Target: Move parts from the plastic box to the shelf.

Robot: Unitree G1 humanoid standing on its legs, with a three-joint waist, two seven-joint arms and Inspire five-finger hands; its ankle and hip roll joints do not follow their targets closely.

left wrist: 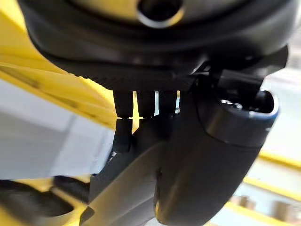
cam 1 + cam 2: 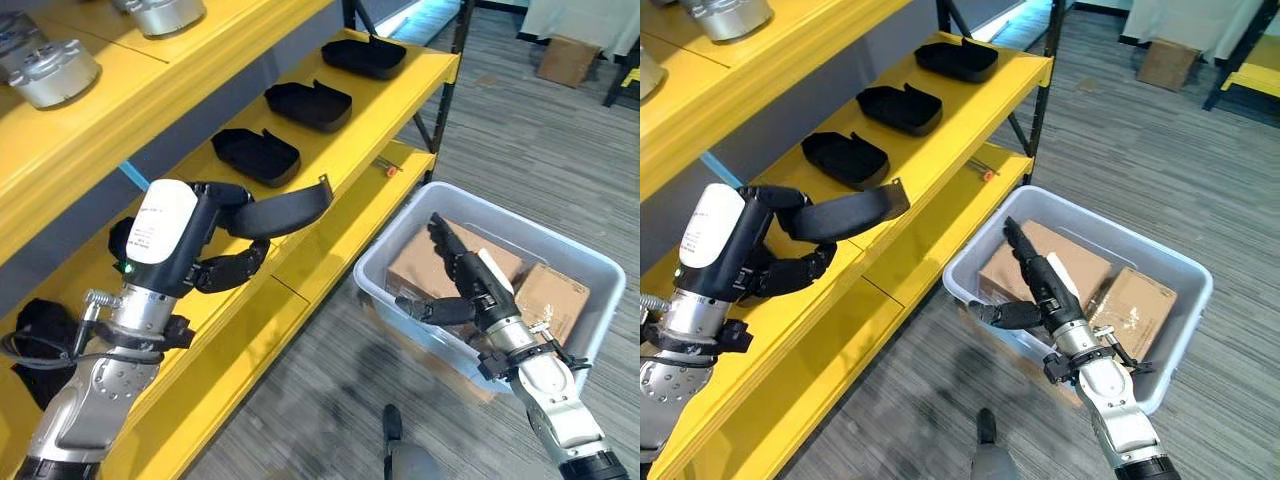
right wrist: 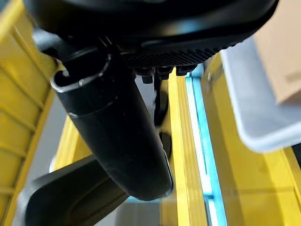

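Left hand curled round black part over shelf: looks light, stiff, thin-walled; hold mid-body. Right hand spread above plastic box.

The shelf at upper left was bright yellow, with black parts in a row. At lower right, the box was pale grey, holding brown cartons. The floor was grey with fine stripes.
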